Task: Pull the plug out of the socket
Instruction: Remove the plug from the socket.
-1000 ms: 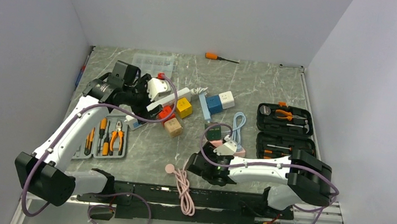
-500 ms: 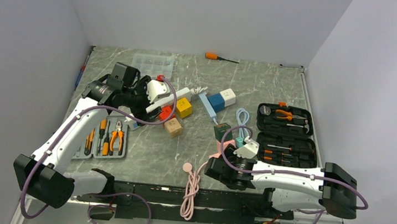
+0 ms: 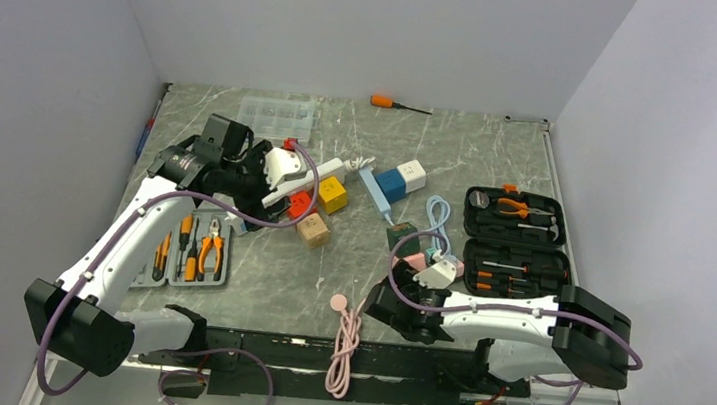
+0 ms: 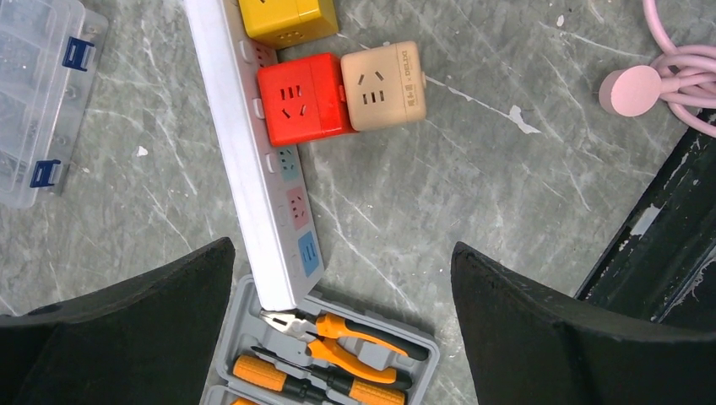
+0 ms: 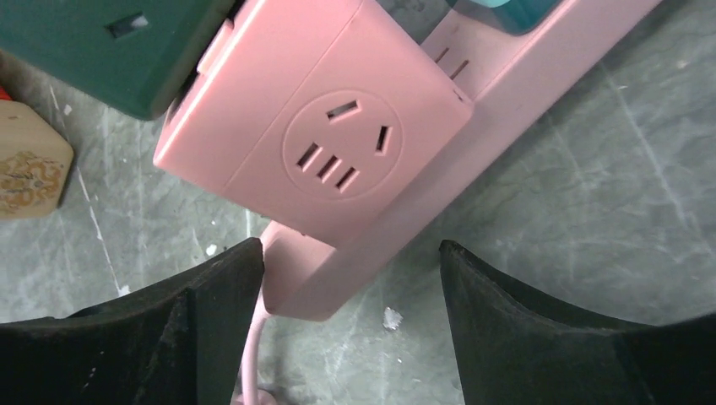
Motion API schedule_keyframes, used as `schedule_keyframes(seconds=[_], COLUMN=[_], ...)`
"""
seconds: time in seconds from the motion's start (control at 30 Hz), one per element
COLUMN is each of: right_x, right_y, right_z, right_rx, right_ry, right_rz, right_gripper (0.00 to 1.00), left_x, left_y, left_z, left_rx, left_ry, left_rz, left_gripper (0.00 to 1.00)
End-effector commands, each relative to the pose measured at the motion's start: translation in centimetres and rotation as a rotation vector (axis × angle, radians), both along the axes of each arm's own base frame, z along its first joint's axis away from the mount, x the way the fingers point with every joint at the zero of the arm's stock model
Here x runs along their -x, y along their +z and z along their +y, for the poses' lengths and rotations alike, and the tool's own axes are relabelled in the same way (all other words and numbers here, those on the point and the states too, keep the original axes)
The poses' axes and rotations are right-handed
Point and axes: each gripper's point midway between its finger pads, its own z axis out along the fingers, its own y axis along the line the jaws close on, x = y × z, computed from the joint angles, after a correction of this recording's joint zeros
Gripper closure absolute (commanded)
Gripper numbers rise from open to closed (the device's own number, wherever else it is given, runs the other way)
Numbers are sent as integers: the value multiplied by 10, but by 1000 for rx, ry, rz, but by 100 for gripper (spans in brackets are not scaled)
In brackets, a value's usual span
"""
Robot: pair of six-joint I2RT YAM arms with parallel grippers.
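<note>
A white power strip [image 4: 232, 126] lies on the table with a yellow cube plug [image 4: 279, 17] and a red cube plug [image 4: 300, 99] on it; a beige cube [image 4: 384, 84] touches the red one. My left gripper [image 4: 342, 253] is open and empty above the strip's near end. A pink power strip [image 5: 507, 93] carries a pink cube plug [image 5: 325, 135], a dark green cube [image 5: 110, 42] and a teal one. My right gripper [image 5: 350, 249] is open, its jaws either side of the pink strip's cable end, touching nothing. In the top view the right gripper [image 3: 410, 280] is by the pink strip [image 3: 416, 260].
A grey tool tray [image 4: 338, 354] with pliers and screwdrivers lies under the left gripper. A clear organizer box [image 4: 38, 93] is at the left. The pink cable [image 3: 346, 327] runs over the front edge. A black tool case [image 3: 514, 241] and a blue strip [image 3: 376, 192] are further back.
The right arm swung right, then back slightly left, closing in on the pink strip. The pink cable and the strip shifted right. The left arm barely moved.
</note>
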Motion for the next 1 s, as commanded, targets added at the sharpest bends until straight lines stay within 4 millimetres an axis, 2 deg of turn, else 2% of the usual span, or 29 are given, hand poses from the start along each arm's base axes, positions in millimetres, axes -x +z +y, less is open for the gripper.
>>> schedule_keyframes(seconds=[0.0,0.13,0.2,0.3,0.43,0.5,0.57,0.77,0.87,0.97], right_x=[-14,-24,-27,-29,-24,-18,-13,-4,-2,-2], right_y=[1,-7,-7,-3,3,8,13,49,64,71], right_z=[27,36,40,40,31,27,28,21,25,27], right_rx=[-127,-122,-111,-60,0,26,58,131,70,22], right_ry=[-6,-24,-20,-9,28,57,139,333,412,429], right_rz=[1,17,12,13,0,-9,-11,-87,-148,-183], right_gripper=[23,27,33,51,84,95,100,100,100,100], left_x=[5,6,7,11,14,18,22,34,47,58], left_y=[5,5,4,2,0,0,-1,4,11,20], left_z=[-1,1,2,2,0,-2,-6,-27,-54,-87], left_rx=[5,-9,-15,-14,0,14,33,95,120,167], left_ry=[-30,-31,-35,-47,-60,-75,-95,-200,-305,-382], left_rz=[-19,-21,-20,-18,-18,-12,-5,-24,-54,-82], left_gripper=[1,1,1,1,1,1,1,1,1,1])
